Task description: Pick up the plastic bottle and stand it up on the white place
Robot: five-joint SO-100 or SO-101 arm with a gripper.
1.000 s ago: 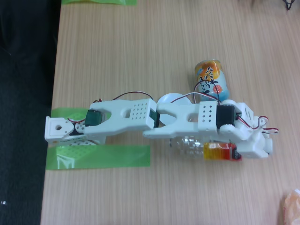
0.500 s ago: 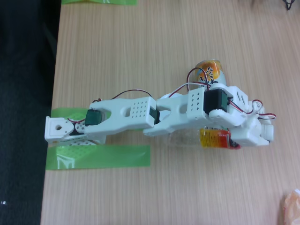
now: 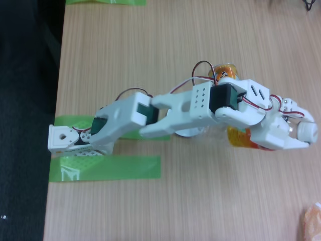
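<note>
White arm (image 3: 170, 108) stretched rightward from its base (image 3: 62, 138) in the fixed view — elbow raised, wrist pitched down. Gripper (image 3: 296, 131) at the far right end, fingers wrapped round the plastic bottle (image 3: 239, 139) — looks clamped, though the fingertips are partly hidden.

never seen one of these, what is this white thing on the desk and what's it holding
This is one camera looking straight down at a wooden table. The white jointed thing is a small robot arm, fixed at the left edge beside strips of green tape. At its far end is the tool, which appears shut on a clear plastic bottle with a red and yellow label, its white cap at the tip. A second, shorter bottle with an orange label peeks out behind the arm.
</note>
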